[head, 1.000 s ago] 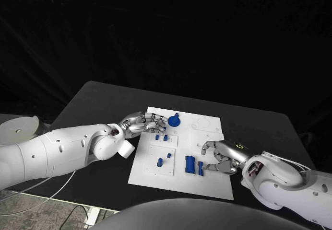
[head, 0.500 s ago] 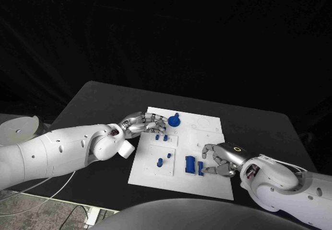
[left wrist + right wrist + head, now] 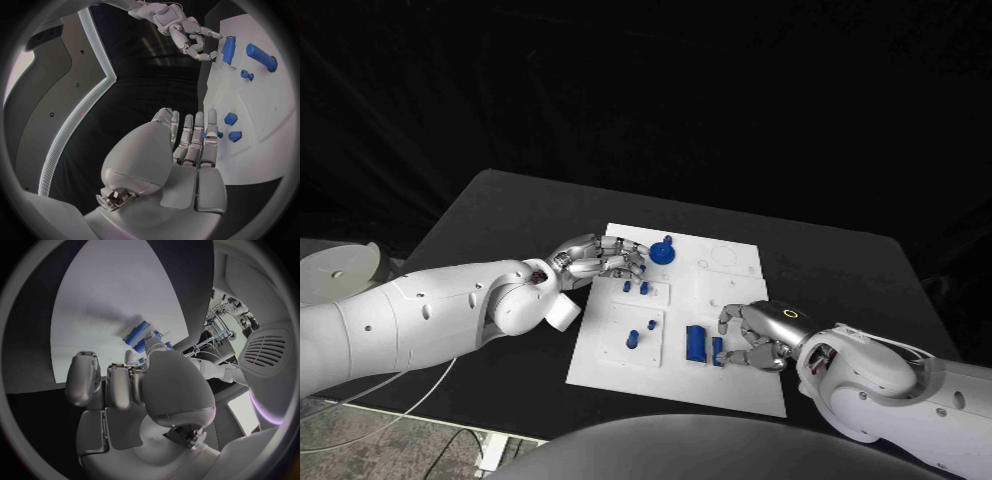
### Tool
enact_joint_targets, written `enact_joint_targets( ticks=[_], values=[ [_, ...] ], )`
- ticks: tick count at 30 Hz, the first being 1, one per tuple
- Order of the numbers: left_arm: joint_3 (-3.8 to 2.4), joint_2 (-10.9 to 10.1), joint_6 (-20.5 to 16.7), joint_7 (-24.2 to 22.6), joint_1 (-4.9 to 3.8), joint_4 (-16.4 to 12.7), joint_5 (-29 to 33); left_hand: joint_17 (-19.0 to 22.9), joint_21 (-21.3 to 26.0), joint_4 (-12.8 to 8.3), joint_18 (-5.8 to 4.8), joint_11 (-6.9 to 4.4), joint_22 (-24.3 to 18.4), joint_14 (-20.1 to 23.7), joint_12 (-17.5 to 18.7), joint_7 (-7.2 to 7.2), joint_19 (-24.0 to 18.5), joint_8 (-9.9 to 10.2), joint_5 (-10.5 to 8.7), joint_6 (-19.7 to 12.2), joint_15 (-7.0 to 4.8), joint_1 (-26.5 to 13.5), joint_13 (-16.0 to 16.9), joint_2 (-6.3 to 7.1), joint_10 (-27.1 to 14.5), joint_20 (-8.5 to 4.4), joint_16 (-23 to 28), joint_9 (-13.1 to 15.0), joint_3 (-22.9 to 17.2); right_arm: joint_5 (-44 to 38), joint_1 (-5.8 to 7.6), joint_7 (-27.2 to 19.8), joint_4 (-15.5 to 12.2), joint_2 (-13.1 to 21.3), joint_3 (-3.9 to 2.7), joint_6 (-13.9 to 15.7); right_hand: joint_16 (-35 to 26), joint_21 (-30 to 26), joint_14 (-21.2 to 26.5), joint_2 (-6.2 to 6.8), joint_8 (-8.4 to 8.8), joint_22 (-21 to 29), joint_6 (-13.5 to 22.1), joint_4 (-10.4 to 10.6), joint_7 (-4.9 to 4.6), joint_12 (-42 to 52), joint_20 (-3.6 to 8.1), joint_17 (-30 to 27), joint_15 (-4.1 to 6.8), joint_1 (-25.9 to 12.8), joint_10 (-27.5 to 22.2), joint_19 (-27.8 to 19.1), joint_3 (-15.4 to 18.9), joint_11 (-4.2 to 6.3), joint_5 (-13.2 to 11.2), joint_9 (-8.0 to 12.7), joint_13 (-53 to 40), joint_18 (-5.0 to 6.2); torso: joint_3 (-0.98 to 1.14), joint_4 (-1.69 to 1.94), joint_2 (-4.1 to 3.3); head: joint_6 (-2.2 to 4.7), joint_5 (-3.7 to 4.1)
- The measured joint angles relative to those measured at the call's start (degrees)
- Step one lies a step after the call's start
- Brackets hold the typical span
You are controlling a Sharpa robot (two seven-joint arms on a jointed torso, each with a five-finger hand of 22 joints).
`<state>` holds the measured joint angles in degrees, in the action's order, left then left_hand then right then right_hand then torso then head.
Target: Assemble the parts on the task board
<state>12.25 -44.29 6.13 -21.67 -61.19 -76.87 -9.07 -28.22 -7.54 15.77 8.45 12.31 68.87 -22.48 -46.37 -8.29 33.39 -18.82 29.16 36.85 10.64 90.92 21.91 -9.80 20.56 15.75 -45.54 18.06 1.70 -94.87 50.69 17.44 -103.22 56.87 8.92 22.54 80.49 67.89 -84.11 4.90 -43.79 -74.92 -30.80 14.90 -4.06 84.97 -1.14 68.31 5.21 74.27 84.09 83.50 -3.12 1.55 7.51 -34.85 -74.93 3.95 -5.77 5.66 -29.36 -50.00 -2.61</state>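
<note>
Task board (image 3: 733, 375) sits flat in the middle of the black worktop (image 3: 488, 220), white plate with a bunch of blue parts on it. Left hand (image 3: 599, 257) is at the board's far-left corner, fingers (image 3: 199, 135) lying together and stretched out over the board edge, nothing held as far as I can see; from the left wrist view the fingertips end just beside two small blue blocks (image 3: 232, 127). Right next to that hand in the head view there's a round blue part with a knob (image 3: 664, 250), close to the fingertips, but I can't tell if they actually touch it. Two small blue pegs (image 3: 636, 287) stand a bit nearer, in a raised white panel, and another small blue piece (image 3: 638, 334) sits in the panel below that. Right hand (image 3: 759, 335) is down on the near-right part of the board, fingers curled in, right up against the narrow blue bar (image 3: 718, 351); the bigger blue rectangular block (image 3: 695, 343) lies just beside that bar on its other side. Right wrist view shows the blue bar (image 3: 137, 333) past the thumb tip, but whether it's really pinched or just touched, I can't tell.
</note>
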Motion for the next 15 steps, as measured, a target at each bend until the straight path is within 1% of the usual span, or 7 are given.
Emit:
enact_joint_targets(
  ticks=[2, 3, 8, 10, 11, 14, 15],
  values=[
    [0.0, 0.01, 0.0, 0.0, 0.01, 0.01, 0.0, 0.0, 0.0, 0.0, 0.0, 0.0, 0.0, 0.0, 0.0, 0.0, 0.0, 0.0, 0.0, 0.0, 0.0, 0.0, 0.0, 0.0, 0.0, 0.0, 0.0, -0.04, 0.0, 0.17, -0.01, -0.04, 0.14, -0.12, 0.0, -0.14, 0.0, 0.0, 0.2, -0.21, 1.57, 0.0, -0.51, 0.0, -0.51, 0.22, -0.2, 0.13, -0.2, -0.17, -0.1, -0.2, 0.0, -0.29, 0.7, 1.51, 0.0, 0.0, -0.01, 0.01, 0.01, 0.0, 0.02],
    [0.0, 0.02, 0.0, 0.01, 0.01, 0.01, 0.0, 0.0, 0.0, 0.0, 0.0, 0.0, 0.0, 0.0, 0.0, 0.0, 0.0, 0.0, 0.0, 0.0, 0.0, 0.0, 0.0, 0.0, 0.0, 0.0, 0.0, -0.05, 0.0, 0.25, -0.01, -0.06, 0.22, -0.18, 0.0, -0.2, 0.0, 0.0, 0.2, -0.71, 2.36, 0.0, -0.95, 0.0, -0.54, 0.22, -0.2, 0.22, -0.2, 0.12, -0.1, -0.21, 0.0, -0.29, 0.93, 2.32, 0.0, 0.0, -0.01, 0.01, 0.0, 0.0, 0.03],
    [0.0, 0.04, 0.01, 0.01, 0.04, 0.02, 0.0, 0.0, 0.0, -0.09, 0.0, 0.0, 0.05, 0.0, 0.0, 0.0, 0.0, 0.0, 0.0, 0.0, 0.0, 0.0, 0.0, 0.0, 0.0, 0.0, 0.0, -0.05, -0.09, 0.69, -0.06, -0.11, 0.47, -0.48, 0.0, -0.61, 0.0, 0.0, 0.0, -0.98, 5.96, 0.0, -3.25, 0.0, -0.81, 0.22, -0.2, 0.32, -0.4, 0.39, -0.1, -0.21, 0.0, -0.28, 1.36, 5.78, 0.0, 0.0, -0.01, 0.02, 0.0, 0.0, -0.02],
    [0.0, 0.04, 0.02, 0.02, 0.05, 0.03, 0.0, 0.0, 0.0, -0.16, 0.0, 0.0, 0.05, 0.0, 0.0, 0.0, 0.0, 0.0, 0.0, 0.0, 0.0, 0.0, -0.05, 0.0, 0.0, 0.0, 0.0, -0.05, -0.16, 0.88, -0.1, -0.11, 0.56, -0.56, 0.0, -0.92, 0.0, 0.0, 0.0, -1.01, 6.77, 0.0, -3.81, 0.0, -0.84, 0.22, -0.22, 0.37, -0.4, 0.36, -0.1, -0.19, 0.0, -0.69, 1.36, 6.53, 0.0, 0.0, -0.01, 0.01, 0.0, 0.0, -0.05],
    [0.0, 0.04, 0.02, 0.02, 0.05, 0.04, 0.0, 0.0, 0.0, -0.16, 0.0, 0.0, 0.05, 0.0, 0.0, 0.0, 0.0, 0.0, 0.0, 0.0, 0.0, 0.0, -0.05, 0.0, 0.0, 0.0, 0.0, -0.05, -0.16, 0.98, -0.11, -0.11, 0.61, -0.59, 0.0, -1.08, 0.0, 0.0, 0.0, -1.36, 7.11, 0.01, -4.3, 0.0, -0.84, 0.22, -0.41, 0.39, -0.4, 0.0, -0.1, 0.0, 0.0, -0.69, 1.36, 6.89, 0.0, 0.01, -0.01, 0.02, 0.0, 0.0, -0.05],
    [0.0, 0.03, 0.02, 0.02, 0.06, 0.06, 0.0, 0.0, 0.0, -0.16, 0.0, 0.0, 0.05, 0.0, 0.0, 0.0, 0.0, 0.0, 0.0, 0.0, 0.0, 0.0, -0.05, 0.0, 0.0, 0.0, 0.0, -0.05, -0.16, 1.24, -0.12, -0.02, 0.67, -0.64, -0.03, -1.6, 0.0, 0.0, 0.01, -1.36, 7.97, 0.01, -5.19, 0.0, -0.9, 0.44, -0.41, 0.4, -0.41, 0.01, -0.1, 0.0, 0.0, -0.69, 1.36, 7.66, 0.0, 0.0, -0.01, 0.02, 0.0, 0.0, -0.09],
    [0.0, 0.02, 0.02, 0.02, 0.06, 0.06, 0.0, 0.0, 0.0, -0.16, 0.0, 0.0, 0.05, 0.0, 0.0, 0.0, 0.0, 0.0, 0.0, 0.0, 0.0, 0.0, -0.05, 0.0, 0.0, 0.0, 0.0, -0.05, -0.16, 1.32, -0.11, 0.01, 0.68, -0.65, -0.05, -1.74, 0.0, 0.0, 0.19, -1.36, 8.2, 0.01, -5.51, 0.0, -0.85, 0.44, -0.41, 0.44, -0.59, 0.01, -0.1, 0.0, 0.0, -0.69, 1.36, 7.87, 0.0, 0.0, -0.01, 0.01, 0.0, 0.0, -0.11]
  ],
)
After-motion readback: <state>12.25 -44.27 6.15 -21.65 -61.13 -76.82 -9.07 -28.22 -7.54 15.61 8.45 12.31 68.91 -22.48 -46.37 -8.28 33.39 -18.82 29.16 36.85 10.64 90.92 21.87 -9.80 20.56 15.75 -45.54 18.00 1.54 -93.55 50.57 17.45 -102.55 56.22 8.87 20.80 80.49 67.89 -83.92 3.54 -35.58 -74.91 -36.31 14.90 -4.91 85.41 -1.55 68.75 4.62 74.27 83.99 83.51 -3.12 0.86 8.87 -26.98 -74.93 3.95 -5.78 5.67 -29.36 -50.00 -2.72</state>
